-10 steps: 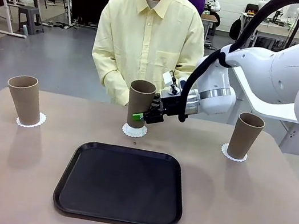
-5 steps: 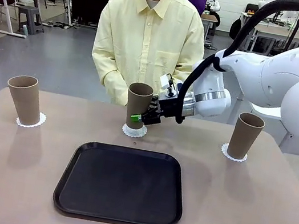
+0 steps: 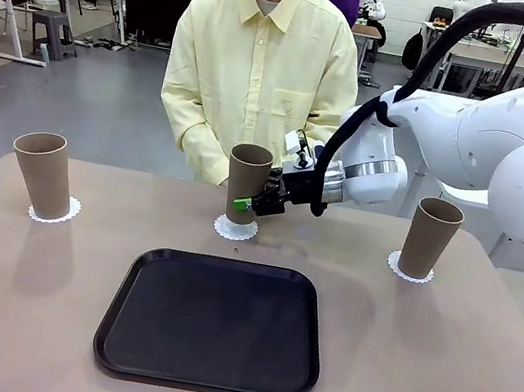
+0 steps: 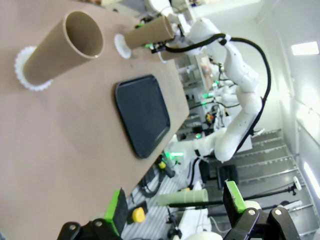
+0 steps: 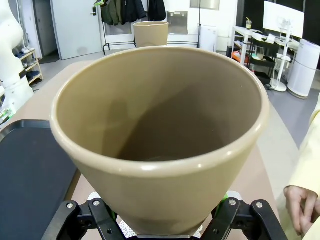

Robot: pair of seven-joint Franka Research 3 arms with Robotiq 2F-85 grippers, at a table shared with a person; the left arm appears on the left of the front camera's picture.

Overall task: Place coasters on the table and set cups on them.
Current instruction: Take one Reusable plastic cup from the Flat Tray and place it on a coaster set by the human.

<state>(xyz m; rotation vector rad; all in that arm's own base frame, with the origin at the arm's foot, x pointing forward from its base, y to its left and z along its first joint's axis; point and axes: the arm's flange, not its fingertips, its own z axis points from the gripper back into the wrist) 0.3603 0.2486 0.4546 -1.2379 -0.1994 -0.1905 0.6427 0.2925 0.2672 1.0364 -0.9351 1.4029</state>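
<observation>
Right gripper is clamped on the middle cup, grasping low on its wall from the right. That cup stands upright over the middle coaster at the far centre of the surface. Can't tell whether the cup base is touching the coaster or sitting just above it; the gripper and the cup hide the contact line. From the right wrist, the middle cup's mouth takes up most of the picture, the fingers are mostly hidden behind its wall, and just a sliver of coaster shows under the base.

Left cup sits upright on the left coaster, far left. Right cup sits upright on the right coaster, far right. Both coasters are partly covered, only the scalloped rims show.

Black tray lies near centre, on the near side of the middle coaster, not touching it.

Left gripper hangs off the surface edge, jaws spread wide, nothing between the green pads. Its view is rolled sideways; the left cup is close, and the far end of the surface is cut off.

Person stands at the far side, behind the middle cup; the hands are hidden below the surface edge from the front. One hand shows at the lower right corner of the right wrist view, cut off by the frame.
</observation>
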